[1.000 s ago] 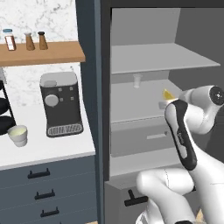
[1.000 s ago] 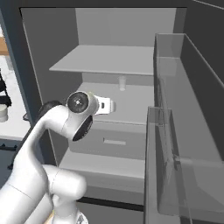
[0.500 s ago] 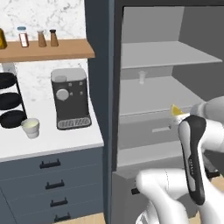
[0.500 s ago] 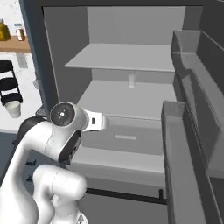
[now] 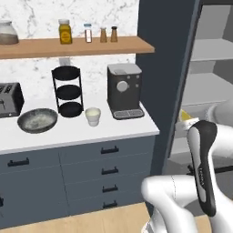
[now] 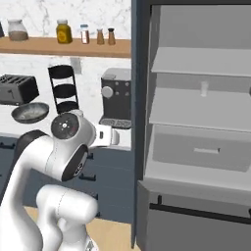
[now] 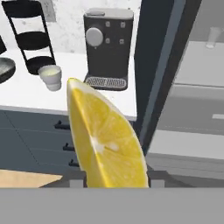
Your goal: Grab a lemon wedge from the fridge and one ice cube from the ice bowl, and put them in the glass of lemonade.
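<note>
- My gripper [image 7: 114,178] is holding the wedge [image 7: 105,140], jaws partly shut, one on each side of it; in the hand view the wedge is standing point-up between them.
- In the left base view the wedge [image 5: 185,115] is showing as a yellow speck at 12 o'clock of my dark forearm.
- Over the last second both base views have been swinging from the fridge [image 6: 196,122] toward the counter [image 5: 77,132]: the base is driving, so nothing on the counter has itself moved.
- I am judging the fridge step done; the carry is under way.
- The cup [image 7: 49,76] is sitting at 10 o'clock of the wedge in the hand view, well apart, beside the rack [image 7: 30,39].
- The bowl [image 5: 37,120] is lying at 9 o'clock of the cup in the left base view; ice not yet fetched.
</note>
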Tool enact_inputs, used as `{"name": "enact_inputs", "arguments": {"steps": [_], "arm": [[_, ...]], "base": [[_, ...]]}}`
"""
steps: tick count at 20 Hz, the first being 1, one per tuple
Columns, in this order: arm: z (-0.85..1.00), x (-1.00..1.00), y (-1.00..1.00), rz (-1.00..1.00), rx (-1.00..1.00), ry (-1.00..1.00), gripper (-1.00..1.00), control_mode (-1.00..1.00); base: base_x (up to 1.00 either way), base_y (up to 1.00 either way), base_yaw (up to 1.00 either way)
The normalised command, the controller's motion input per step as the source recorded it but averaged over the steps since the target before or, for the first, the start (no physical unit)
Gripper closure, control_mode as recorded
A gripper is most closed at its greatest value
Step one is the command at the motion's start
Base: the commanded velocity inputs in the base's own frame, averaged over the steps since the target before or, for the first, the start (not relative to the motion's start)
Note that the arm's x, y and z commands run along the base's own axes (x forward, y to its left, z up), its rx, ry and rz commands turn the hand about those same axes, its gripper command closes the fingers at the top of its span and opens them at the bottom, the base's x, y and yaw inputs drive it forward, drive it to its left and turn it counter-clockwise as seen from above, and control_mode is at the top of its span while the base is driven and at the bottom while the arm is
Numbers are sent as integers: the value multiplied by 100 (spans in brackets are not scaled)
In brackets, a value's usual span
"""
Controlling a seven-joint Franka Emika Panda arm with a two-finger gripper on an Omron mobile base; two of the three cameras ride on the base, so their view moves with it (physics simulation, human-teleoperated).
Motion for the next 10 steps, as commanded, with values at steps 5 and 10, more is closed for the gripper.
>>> {"name": "enact_inputs", "arguments": {"steps": [5, 10], "arm": [[0, 0, 0, 0, 0, 0, 100, 100], [0, 0, 0, 0, 0, 0, 100, 100]], "base": [[81, 100, -1], [100, 95, -19]]}}
